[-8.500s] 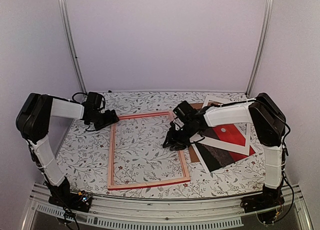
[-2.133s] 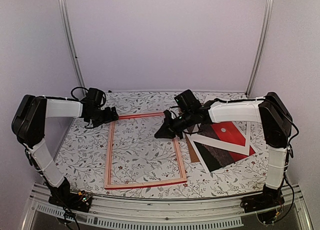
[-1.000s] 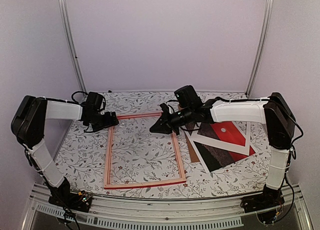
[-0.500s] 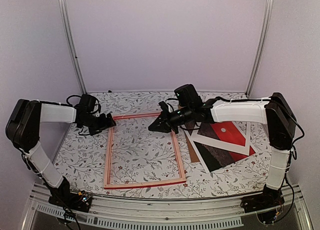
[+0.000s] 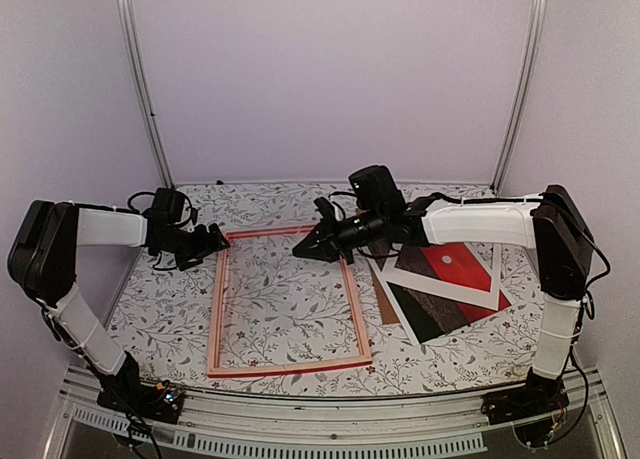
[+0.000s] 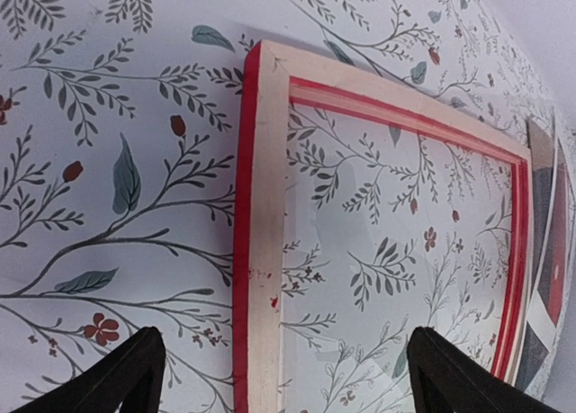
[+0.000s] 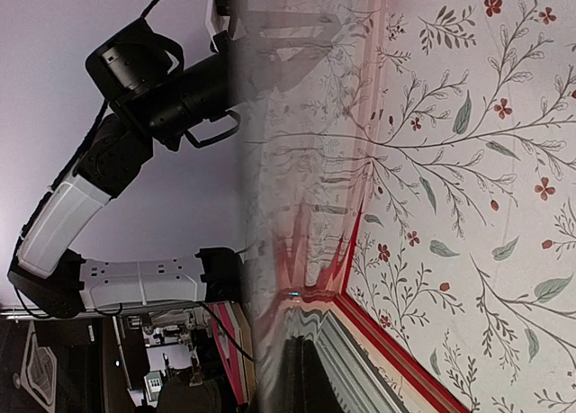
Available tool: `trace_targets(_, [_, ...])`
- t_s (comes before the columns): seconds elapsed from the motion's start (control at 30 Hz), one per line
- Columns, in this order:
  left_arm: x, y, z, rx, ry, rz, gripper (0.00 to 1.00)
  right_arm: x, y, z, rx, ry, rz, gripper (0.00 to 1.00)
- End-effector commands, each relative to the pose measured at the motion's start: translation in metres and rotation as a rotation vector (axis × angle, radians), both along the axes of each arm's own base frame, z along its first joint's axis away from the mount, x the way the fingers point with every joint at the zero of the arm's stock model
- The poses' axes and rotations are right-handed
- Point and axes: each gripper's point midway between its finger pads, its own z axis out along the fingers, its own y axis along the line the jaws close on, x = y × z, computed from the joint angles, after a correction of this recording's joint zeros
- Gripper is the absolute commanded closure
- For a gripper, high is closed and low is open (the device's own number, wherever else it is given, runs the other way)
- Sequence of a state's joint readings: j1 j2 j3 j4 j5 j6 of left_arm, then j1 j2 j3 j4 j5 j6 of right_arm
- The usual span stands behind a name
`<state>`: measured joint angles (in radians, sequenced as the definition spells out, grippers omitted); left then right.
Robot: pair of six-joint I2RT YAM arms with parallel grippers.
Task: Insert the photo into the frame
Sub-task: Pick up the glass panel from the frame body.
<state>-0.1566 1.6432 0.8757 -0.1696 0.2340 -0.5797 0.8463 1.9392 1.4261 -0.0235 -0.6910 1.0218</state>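
The frame (image 5: 215, 309) lies flat mid-table with its pale wood back up and red edges showing. My left gripper (image 5: 208, 243) hovers open just outside the far left corner; in the left wrist view its fingertips (image 6: 135, 377) straddle the left rail (image 6: 261, 206). My right gripper (image 5: 302, 248) hangs high over the frame's opening, shut on the edge of a clear sheet (image 7: 297, 161) that runs out from its tips (image 7: 310, 377) as a mirror-like band above the frame corner (image 7: 396, 350). The photo (image 5: 465, 269), red and dark brown, lies face up at the right, outside the frame.
A white mat strip (image 5: 445, 286) crosses the photo. A brown backing board (image 5: 388, 307) pokes out between the photo and the frame's right rail. The floral cloth (image 5: 160, 309) covers the table. Two metal posts (image 5: 140, 79) rise at the back corners.
My left gripper has shifted slightly left at the frame's far left corner. My right gripper has moved further left over the frame's opening, now shut. The frame has shifted slightly left.
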Motion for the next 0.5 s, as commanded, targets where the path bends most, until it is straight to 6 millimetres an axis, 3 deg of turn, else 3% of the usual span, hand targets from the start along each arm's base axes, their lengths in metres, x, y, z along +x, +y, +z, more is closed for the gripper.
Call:
trace_targets(0.0, [0.0034, 0.0027, 0.0114, -0.020, -0.036, 0.011, 0.04, -0.0052, 0.0036, 0.0324, 0.081, -0.052, 0.023, 1.00])
trace_targets(0.47, [0.0063, 0.0089, 0.0198, -0.023, -0.055, 0.035, 0.04, -0.0086, 0.0095, 0.0414, 0.114, -0.068, 0.046, 1.00])
